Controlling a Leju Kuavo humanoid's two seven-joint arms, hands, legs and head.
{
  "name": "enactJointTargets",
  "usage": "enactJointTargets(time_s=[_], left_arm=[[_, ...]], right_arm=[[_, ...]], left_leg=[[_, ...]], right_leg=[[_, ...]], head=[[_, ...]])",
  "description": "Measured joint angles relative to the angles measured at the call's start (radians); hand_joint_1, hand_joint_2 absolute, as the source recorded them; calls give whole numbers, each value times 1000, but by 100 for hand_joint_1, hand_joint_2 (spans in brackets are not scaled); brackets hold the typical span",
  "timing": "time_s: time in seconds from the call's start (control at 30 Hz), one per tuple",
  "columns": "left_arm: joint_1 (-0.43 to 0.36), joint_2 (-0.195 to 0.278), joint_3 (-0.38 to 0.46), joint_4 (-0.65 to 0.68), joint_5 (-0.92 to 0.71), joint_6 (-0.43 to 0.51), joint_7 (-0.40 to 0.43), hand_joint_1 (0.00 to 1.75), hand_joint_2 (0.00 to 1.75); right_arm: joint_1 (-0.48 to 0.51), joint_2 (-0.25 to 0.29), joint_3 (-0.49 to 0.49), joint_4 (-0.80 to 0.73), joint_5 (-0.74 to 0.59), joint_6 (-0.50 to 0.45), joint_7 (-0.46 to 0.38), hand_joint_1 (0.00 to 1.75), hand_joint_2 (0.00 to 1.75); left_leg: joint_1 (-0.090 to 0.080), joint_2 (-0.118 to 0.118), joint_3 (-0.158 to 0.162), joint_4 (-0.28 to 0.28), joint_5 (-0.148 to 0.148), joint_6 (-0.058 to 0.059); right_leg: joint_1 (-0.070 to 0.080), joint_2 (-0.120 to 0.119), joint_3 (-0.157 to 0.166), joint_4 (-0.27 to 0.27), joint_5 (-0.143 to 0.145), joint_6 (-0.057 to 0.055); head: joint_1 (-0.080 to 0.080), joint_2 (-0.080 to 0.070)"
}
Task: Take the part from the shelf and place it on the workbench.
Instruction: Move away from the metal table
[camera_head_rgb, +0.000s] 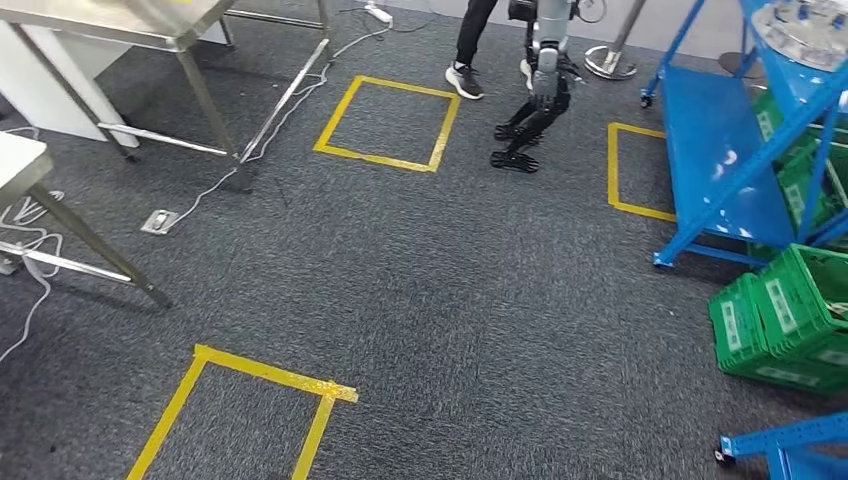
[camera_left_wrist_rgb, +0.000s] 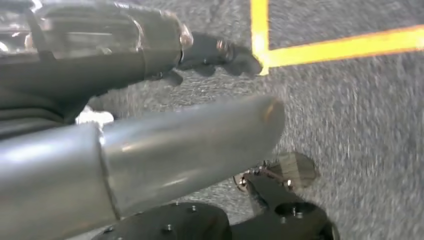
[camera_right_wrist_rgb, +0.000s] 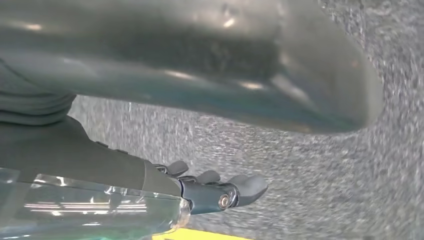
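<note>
A blue shelf (camera_head_rgb: 730, 150) stands at the right edge of the head view. On its top level, in the corner of the picture, lies a pale silvery part (camera_head_rgb: 805, 30), cut off by the frame. A steel workbench (camera_head_rgb: 120, 20) stands at the far left. My left hand (camera_left_wrist_rgb: 125, 65) hangs over grey carpet with its thumb (camera_left_wrist_rgb: 200, 140) apart from the dark fingers (camera_left_wrist_rgb: 220, 52) and nothing between them. My right hand (camera_right_wrist_rgb: 100, 165) hangs the same way, fingers (camera_right_wrist_rgb: 230, 192) stretched out and away from the thumb (camera_right_wrist_rgb: 200, 65), holding nothing.
Green crates (camera_head_rgb: 790, 320) sit on the floor by the shelf foot. Another robot (camera_head_rgb: 540, 90) and a person's leg (camera_head_rgb: 470, 50) are at the far side. A second table (camera_head_rgb: 20, 165) and cables (camera_head_rgb: 30, 260) are at the left. Yellow tape squares (camera_head_rgb: 390, 125) mark the carpet.
</note>
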Motion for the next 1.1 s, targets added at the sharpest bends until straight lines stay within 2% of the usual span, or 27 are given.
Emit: enactJointTargets(time_s=[0.03, 0.07, 0.13, 0.17, 0.23, 0.3, 0.33, 0.37, 0.43, 0.47, 0.5, 0.53, 0.57, 0.6, 0.63, 0.67, 0.7, 0.73, 0.77, 0.8, 0.83, 0.9, 0.97, 1.0, 1.03, 1.07, 1.1], left_arm=[[-1, 0, 0, 0, 0, 0, 0, 0, 0], [-3, 0, 0, 0, 0, 0, 0, 0, 0], [-8, -1, 0, 0, 0, 0, 0, 0, 0], [-10, -1, 0, 0, 0, 0, 0, 0, 0], [-11, -2, 0, 0, 0, 0, 0, 0, 0], [-12, -5, 0, -1, 0, 0, -1, 0, 0], [-13, -6, 0, -2, -1, 0, -1, 0, 0], [-13, -7, 0, -2, -2, 0, -1, 0, 0], [-12, -7, 0, -3, -2, 0, -1, 0, 0], [-10, -8, 0, -3, -2, 0, -1, 0, 0], [-8, -8, 0, -3, -2, 0, -1, 0, 0], [-6, -8, 0, -3, -2, 0, -1, 0, 0], [-5, -9, 0, -3, -2, 0, -1, 0, 0], [-5, -9, 0, -3, -2, 0, -1, 0, 0], [-5, -9, 0, -3, -2, 0, -1, 0, 0], [-5, -8, 0, -3, -2, 0, -1, 0, 0], [-5, -8, 0, -3, -2, 0, 0, 0, 0], [-5, -8, 0, -3, -2, 0, 1, 0, 0], [-5, -8, 0, -2, -2, 0, 1, 0, 0], [-5, -8, 0, -2, -3, 0, 2, 0, 0], [-6, -9, 0, -2, -3, 0, 2, 0, 0], [-6, -10, 0, -2, -3, 0, 0, 0, 0], [-4, -10, 0, -2, -3, 0, -1, 0, 0], [-2, -10, 0, -2, -3, 0, -1, 0, 0], [-2, -9, 0, -2, -3, 0, -1, 0, 0], [-2, -9, 0, -2, -3, 0, -1, 0, 0], [-3, -10, 0, -2, -3, 0, -1, 0, 0]], right_arm=[[4, 1, 2, 1, 0, 0, 1, 0, 0], [9, 1, 2, 4, 0, 0, 2, 0, 0], [15, 1, 3, 10, 0, 0, 2, 0, 0], [14, 1, 3, 12, 0, 0, 3, 0, 0], [9, 0, 4, 14, 0, 0, 3, 0, 0], [7, -1, 4, 16, 0, 0, 2, 0, 0], [8, -2, 4, 17, -1, 0, 2, 0, 0], [8, -3, 5, 18, -2, 1, 2, 0, 0], [5, -4, 5, 19, -3, 1, 1, 0, 0], [2, -4, 6, 19, -3, 1, 1, 0, 0], [0, -5, 6, 20, -4, 1, 1, 0, 0], [1, -5, 7, 20, -4, 1, 1, 0, 0], [2, -5, 8, 20, -5, 1, 2, 0, 0], [4, -5, 9, 21, -5, 1, 2, 0, 0], [5, -5, 9, 22, -6, 1, 2, 0, 0], [4, -5, 9, 23, -7, 1, 2, 0, 0], [2, -5, 9, 23, -9, 1, 2, 0, 0], [1, -5, 10, 24, -11, 0, 2, 0, 0], [1, -6, 10, 24, -12, 0, 2, 0, 0], [2, -6, 10, 24, -14, 0, 2, 0, 0], [3, -5, 11, 25, -14, 0, 2, 0, 0], [3, -5, 14, 25, -15, 0, 2, 0, 0], [-2, -5, 17, 26, -15, 0, 3, 0, 0], [-4, -5, 18, 26, -16, 0, 3, 0, 0], [-2, -5, 19, 26, -16, 0, 3, 0, 0], [1, -5, 20, 26, -17, 0, 4, 0, 0], [5, -5, 20, 27, -17, 0, 4, 0, 0]], left_leg=[[-1, 16, 5, 0, -5, -1], [-1, 29, 10, 0, -10, -2], [-1, 48, 22, -1, -20, -7], [-2, 55, 27, -1, -25, -11], [-4, 69, 34, -4, -32, -22], [-3, 86, 41, -9, -37, -33], [0, 72, 45, -7, -44, -38], [2, 44, 41, 12, -57, -41], [4, -24, -5, 113, -107, -44], [4, -39, -46, 185, -134, -44], [3, -40, -85, 246, -148, -45], [3, -38, -113, 278, -144, -45], [3, -37, -124, 273, -118, -46], [4, -42, -117, 231, -75, -46], [6, -60, -100, 168, -28, -46], [10, -88, -80, 109, 3, -46], [13, -111, -64, 68, 18, -44], [14, -126, -55, 47, 19, -41], [13, -126, -51, 43, 13, -36], [12, -112, -49, 41, 11, -30], [12, -99, -47, 38, 11, -25], [12, -66, -40, 32, 10, -14], [7, -27, -35, 30, 4, -6], [4, -8, -33, 30, 1, -4], [2, 9, -31, 30, -3, -3], [1, 23, -29, 30, -6, -3], [0, 34, -24, 30, -10, -4]], right_leg=[[-3, -6, -11, 15, 8, 2], [-6, -10, -3, -6, 34, 3], [-6, -36, 54, -122, 103, -1], [0, -56, 83, -179, 122, -7], [12, -83, 109, -231, 122, -22], [17, -71, 113, -240, 118, -35], [17, -62, 119, -249, 119, -41], [15, -53, 126, -258, 121, -48], [12, -34, 137, -269, 124, -58], [12, -21, 139, -269, 122, -63], [13, -6, 141, -269, 121, -64], [13, 10, 144, -267, 117, -65], [13, 26, 148, -265, 113, -64], [12, 41, 152, -260, 108, -61], [10, 55, 156, -254, 101, -57], [10, 69, 156, -246, 94, -51], [9, 82, 153, -239, 88, -45], [7, 95, 149, -234, 84, -38], [5, 109, 145, -232, 83, -31], [2, 123, 142, -233, 84, -26], [1, 122, 140, -231, 82, -21], [3, 77, 115, -182, 53, -13], [2, 15, 50, -57, -8, -6], [1, 1, 15, 7, -31, -3], [0, -6, -8, 47, -39, -3], [0, -9, -12, 49, -26, -3], [1, -13, 5, 11, 6, -6]], head=[[1, 0], [2, 0], [8, 0], [11, 0], [15, 0], [13, 0], [10, 0], [7, 0], [-4, 0], [-11, 0], [-17, 0], [-22, 0], [-26, 0], [-30, 0], [-34, 0], [-38, 0], [-41, 0], [-42, 0], [-41, 0], [-38, 0], [-35, 0], [-20, 0], [-2, 0], [3, 0], [5, 0], [7, 0], [9, 0]])
